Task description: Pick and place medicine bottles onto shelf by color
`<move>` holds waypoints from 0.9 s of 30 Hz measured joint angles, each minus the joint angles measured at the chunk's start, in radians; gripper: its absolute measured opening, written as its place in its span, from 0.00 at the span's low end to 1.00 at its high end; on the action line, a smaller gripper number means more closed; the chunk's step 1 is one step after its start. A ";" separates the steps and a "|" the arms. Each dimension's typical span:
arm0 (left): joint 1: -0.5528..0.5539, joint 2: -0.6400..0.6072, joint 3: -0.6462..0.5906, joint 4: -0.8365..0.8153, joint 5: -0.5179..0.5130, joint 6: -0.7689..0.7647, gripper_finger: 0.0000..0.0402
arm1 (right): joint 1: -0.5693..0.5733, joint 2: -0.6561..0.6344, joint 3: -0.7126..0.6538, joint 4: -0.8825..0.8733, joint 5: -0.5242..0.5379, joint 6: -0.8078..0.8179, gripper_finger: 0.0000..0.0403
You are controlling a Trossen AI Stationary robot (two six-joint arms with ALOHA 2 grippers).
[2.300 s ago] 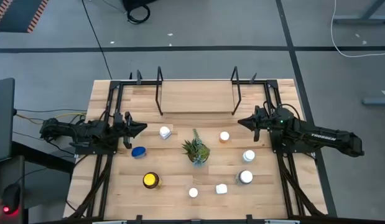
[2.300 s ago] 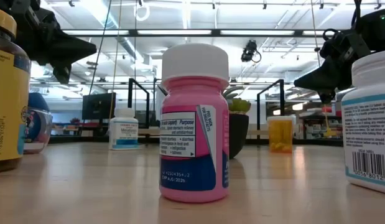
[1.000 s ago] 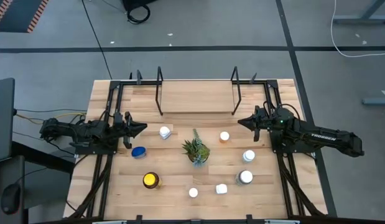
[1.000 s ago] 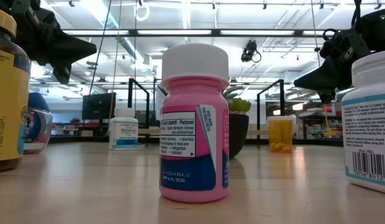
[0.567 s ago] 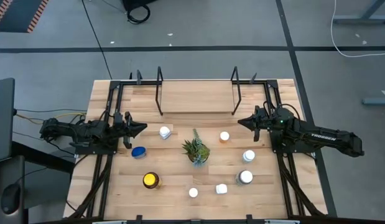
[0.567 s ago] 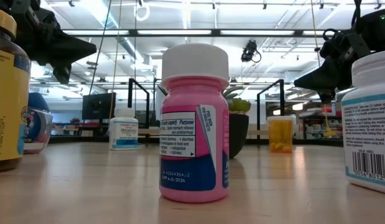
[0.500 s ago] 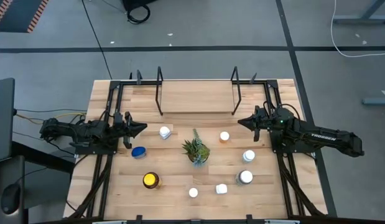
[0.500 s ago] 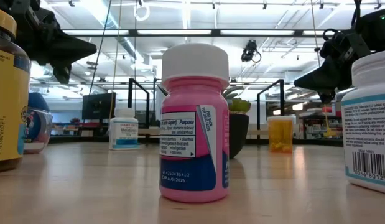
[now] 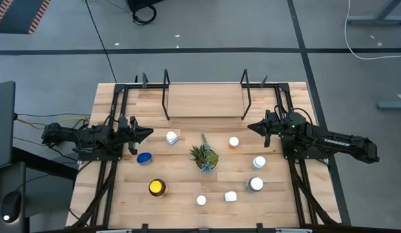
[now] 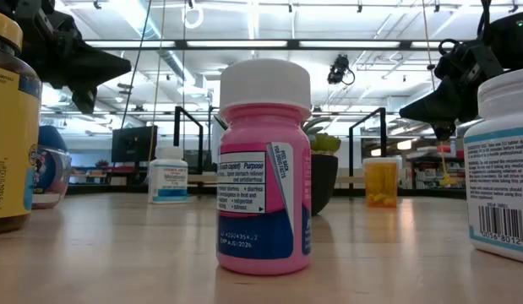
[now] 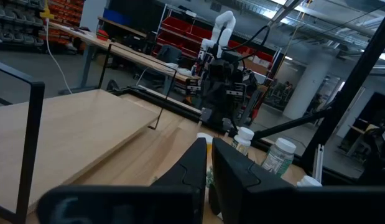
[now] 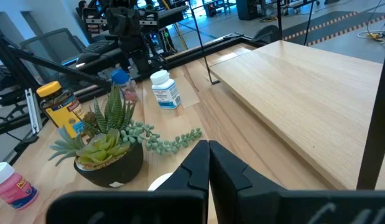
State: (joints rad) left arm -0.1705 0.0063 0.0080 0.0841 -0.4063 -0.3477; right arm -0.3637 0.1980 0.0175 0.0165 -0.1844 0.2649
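Note:
The light-wood shelf [image 9: 205, 100] stands at the table's far side, with nothing on its plank. Several bottles stand upright on the tabletop: a white-capped one [image 9: 171, 137], a blue one [image 9: 144, 158], a yellow-lidded dark jar [image 9: 157, 188], an orange one [image 9: 234, 142], and white-capped ones at the right [image 9: 259, 162] and near edge [image 9: 201, 200]. A pink white-capped bottle [image 10: 264, 169] fills the low view. My left gripper [image 9: 148, 133] hovers shut and empty left of the white-capped bottle. My right gripper [image 9: 251, 127] hovers shut and empty right of the orange bottle.
A small spiky green plant [image 9: 203, 155] in a dark pot stands at the table's middle, among the bottles. Black wire uprights [image 9: 166, 94] [image 9: 245, 94] stand at the shelf's ends. Bare tabletop lies between the shelf and the bottles.

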 joint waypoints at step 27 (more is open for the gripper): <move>0.018 0.087 0.265 -0.017 -0.001 0.124 0.09 | 0.000 0.000 0.000 0.000 0.000 0.000 0.03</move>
State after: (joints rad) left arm -0.1528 0.0937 0.2732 0.0670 -0.4069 -0.2237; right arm -0.3634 0.1980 0.0175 0.0164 -0.1846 0.2651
